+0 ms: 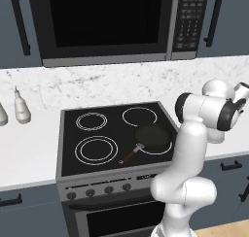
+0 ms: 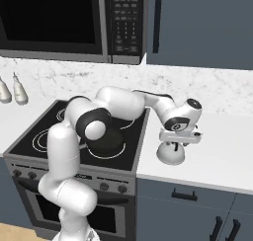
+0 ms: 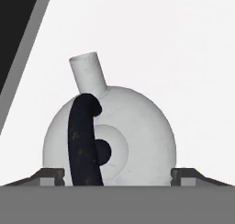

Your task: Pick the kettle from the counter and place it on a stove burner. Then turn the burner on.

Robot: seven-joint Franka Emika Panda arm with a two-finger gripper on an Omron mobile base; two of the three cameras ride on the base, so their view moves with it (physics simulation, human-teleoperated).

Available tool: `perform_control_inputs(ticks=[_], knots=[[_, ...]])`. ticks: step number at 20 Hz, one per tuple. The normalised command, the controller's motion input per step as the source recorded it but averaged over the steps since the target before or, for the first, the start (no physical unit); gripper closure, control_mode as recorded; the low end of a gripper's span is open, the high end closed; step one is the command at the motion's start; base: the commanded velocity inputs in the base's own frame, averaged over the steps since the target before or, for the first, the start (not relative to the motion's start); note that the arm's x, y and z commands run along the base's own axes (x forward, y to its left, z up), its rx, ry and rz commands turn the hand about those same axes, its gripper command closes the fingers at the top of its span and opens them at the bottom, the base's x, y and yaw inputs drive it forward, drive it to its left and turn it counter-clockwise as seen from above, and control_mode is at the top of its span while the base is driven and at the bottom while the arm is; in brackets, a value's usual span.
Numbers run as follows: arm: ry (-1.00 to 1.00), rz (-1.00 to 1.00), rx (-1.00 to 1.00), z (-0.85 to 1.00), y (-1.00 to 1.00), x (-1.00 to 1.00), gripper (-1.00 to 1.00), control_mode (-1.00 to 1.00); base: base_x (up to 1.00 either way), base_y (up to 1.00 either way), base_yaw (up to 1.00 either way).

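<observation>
One kettle (image 2: 171, 154) sits on the white counter (image 2: 217, 156) at right center of the right base view, just right of the stove (image 2: 126, 158). The gripper (image 2: 179, 143) hangs directly over it, jaws wide, flanking its body without holding it. One black frying pan (image 1: 152, 138) occupies a burner; two bottles (image 1: 21, 108) stand at far left.

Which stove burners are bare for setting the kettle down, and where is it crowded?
Free: both left burners, front and rear, and the rear right burner. Crowded: the front right burner, under the frying pan. The kettle sits on the counter.
</observation>
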Motion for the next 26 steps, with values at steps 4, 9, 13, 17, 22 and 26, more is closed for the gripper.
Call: perform_control_inputs(ticks=[4,9,13,17,22,26], knots=[[0.00,0.00,-0.02,-0.05,0.00,0.04,1.00,-1.00,0.00,0.00,0.00],[-0.03,0.00,0.00,0.00,0.00,-0.01,1.00,-1.00,0.00,0.00,0.00],[-0.15,0.00,0.00,0.14,0.11,-0.24,1.00,-1.00,0.00,0.00,0.00],[-0.32,0.00,0.00,0.60,0.26,-0.55,1.00,-1.00,0.00,0.00,0.00],[-0.31,0.00,-0.03,0.98,0.62,-0.61,1.00,-1.00,0.00,0.00,0.00],[-0.30,0.00,-0.08,1.00,0.95,-0.63,1.00,-1.00,0.00,0.00,0.00]])
